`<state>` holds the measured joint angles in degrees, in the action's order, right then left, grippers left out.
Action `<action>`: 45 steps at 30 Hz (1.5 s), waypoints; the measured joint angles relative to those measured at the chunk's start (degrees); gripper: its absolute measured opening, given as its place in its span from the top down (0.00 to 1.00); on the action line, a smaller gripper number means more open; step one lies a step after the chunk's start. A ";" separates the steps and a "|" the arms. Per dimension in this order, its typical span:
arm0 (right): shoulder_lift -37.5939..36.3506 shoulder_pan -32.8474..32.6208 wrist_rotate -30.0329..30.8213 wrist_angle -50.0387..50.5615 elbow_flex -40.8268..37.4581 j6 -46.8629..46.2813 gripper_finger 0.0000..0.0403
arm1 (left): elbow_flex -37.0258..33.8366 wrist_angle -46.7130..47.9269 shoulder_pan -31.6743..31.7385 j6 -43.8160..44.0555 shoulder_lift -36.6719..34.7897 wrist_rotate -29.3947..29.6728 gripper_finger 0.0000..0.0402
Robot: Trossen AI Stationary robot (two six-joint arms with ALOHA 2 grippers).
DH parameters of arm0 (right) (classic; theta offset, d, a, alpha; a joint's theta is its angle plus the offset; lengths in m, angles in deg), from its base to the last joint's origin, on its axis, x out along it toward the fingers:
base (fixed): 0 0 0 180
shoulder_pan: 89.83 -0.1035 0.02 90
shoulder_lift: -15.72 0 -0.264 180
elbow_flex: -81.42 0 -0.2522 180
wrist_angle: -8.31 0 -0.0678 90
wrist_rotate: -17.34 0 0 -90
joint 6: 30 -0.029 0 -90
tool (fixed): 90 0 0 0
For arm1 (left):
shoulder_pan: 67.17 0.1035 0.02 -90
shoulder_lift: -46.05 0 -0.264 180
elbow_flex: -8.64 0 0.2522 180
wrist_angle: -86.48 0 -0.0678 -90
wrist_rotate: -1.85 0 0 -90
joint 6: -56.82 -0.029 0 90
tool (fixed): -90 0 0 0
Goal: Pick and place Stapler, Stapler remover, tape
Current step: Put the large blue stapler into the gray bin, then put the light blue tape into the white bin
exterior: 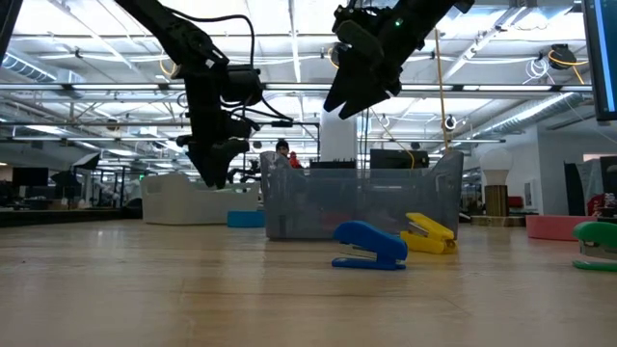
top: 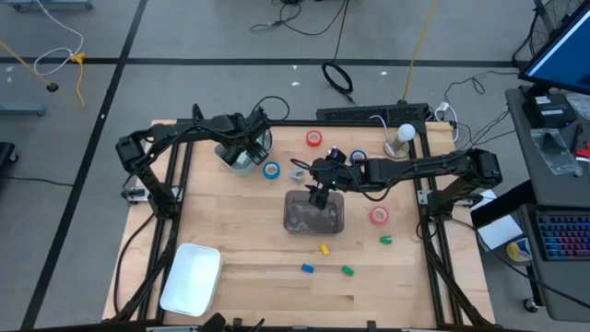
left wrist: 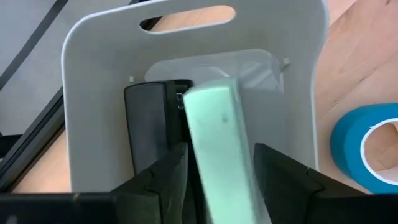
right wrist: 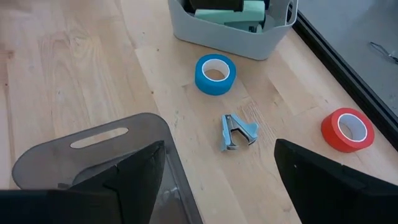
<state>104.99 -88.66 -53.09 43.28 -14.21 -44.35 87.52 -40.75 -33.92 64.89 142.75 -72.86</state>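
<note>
Left tool (left wrist: 214,180) is over the white bin (top: 241,159) at 11 o'clock on the bench (top: 249,254), fingers spread either side of a pale green stapler (left wrist: 214,137) standing in the bin beside a black one (left wrist: 152,124). Contact not clear from the wrist view, so not clamped as far as I can tell.

Right tool (top: 318,189) hovers above the clear bin (top: 313,214) at bench centre, fingers wide apart, holding nothing.

Task items:
- Remover (right wrist: 236,132), light blue, on bare wood between the two bins, just 12 o'clock of the clear bin.
- Blue tape (top: 271,170) just beside the white bin, 3 o'clock side.
- Red tape (top: 314,138) at 12 o'clock.
- Pink-red tape (top: 379,216) at 3 o'clock of the clear bin.
- Another blue roll (top: 358,159) near the right arm.
- Small blue stapler (exterior: 370,245) and yellow stapler (exterior: 427,232) in front of the clear bin, toward 6 o'clock.

Risks, my read:
- Green stapler sits tilted and tight against the black one. Closing off-centre could drag both up or tip the light bin.
- Lifting it could snag the bin's handle cut-out.
- Both arms work near centre: carrying toward the clear bin crosses the right arm's space, so collision unless it clears.
- Remover is small and flat, easy to pinch badly and flick away.
</note>
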 joint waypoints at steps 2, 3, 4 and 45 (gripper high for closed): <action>0.00 0.00 0.00 0.03 0.00 0.00 0.27 | 0.00 0.00 0.00 -0.01 0.00 -0.03 0.55; 0.00 0.00 0.00 0.02 0.00 0.00 0.27 | 0.00 -0.01 0.00 -0.07 0.00 -0.01 0.55; 0.00 0.00 0.00 0.02 0.00 0.00 0.27 | 0.00 -0.02 0.00 -0.26 0.00 -0.01 0.56; -5.99 1.63 1.62 14.04 -0.05 -4.79 0.27 | 2.80 -13.53 -15.65 -30.70 -12.50 -15.10 0.67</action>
<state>99.00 -87.03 -51.46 57.33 -14.26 -49.15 90.32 -54.28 -49.56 34.19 130.25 -87.96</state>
